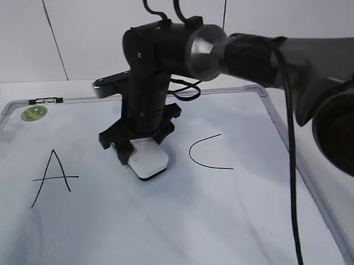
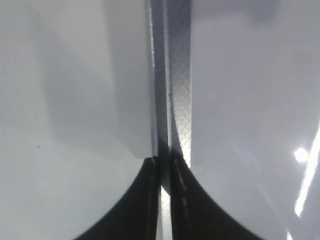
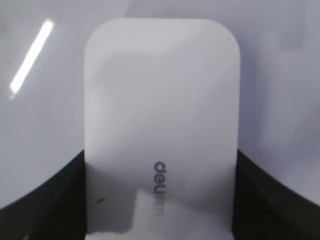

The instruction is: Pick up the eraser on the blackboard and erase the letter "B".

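The white eraser (image 1: 149, 161) lies flat on the blackboard (image 1: 168, 226), a white dry-erase board, between the letters A and C. My right gripper (image 1: 139, 143) reaches down over it and is shut on its sides. In the right wrist view the eraser (image 3: 160, 100) fills the space between the two black fingers (image 3: 160, 212), grey lettering on top. The letter "B" shows in no view; the spot under the eraser and gripper is hidden. My left gripper (image 2: 165, 172) is shut and empty, over a grey frame strip (image 2: 180, 100).
A black letter A (image 1: 50, 177) is at the board's left and a curved C (image 1: 208, 153) to the right of the eraser. A round green sticker (image 1: 34, 112) and a small marker (image 1: 46, 101) sit at the far left corner. The grey frame (image 1: 285, 146) runs along the right.
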Motion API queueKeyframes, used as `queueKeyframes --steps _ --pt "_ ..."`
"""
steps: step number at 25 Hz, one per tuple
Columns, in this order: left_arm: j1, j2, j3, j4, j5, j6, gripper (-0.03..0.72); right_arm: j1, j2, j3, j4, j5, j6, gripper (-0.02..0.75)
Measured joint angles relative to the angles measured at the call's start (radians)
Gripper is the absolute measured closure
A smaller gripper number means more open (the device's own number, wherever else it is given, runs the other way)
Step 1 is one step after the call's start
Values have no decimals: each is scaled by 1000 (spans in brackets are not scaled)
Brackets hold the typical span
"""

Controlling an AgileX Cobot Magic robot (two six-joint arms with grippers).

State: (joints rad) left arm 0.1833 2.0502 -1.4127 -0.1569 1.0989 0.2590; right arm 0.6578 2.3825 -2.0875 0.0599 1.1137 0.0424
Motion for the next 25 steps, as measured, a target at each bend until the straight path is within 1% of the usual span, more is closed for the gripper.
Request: queueKeyframes --steps 5,8,15,18,22,25 --pt "0 0 0 -4 2 0 675 56 17 -38 51 4 -7 206" --pt "0 0 0 -4 2 0 675 59 28 -44 53 4 -9 206" --pt "0 0 0 -4 2 0 675 59 61 -93 9 9 -11 206" --pt "0 0 0 -4 2 0 675 59 70 -102 -50 0 14 206" --pt "0 0 0 -6 2 0 675 25 72 -106 -90 -17 47 206" --pt "0 0 0 -6 2 0 675 -34 72 -106 -102 -26 57 206"
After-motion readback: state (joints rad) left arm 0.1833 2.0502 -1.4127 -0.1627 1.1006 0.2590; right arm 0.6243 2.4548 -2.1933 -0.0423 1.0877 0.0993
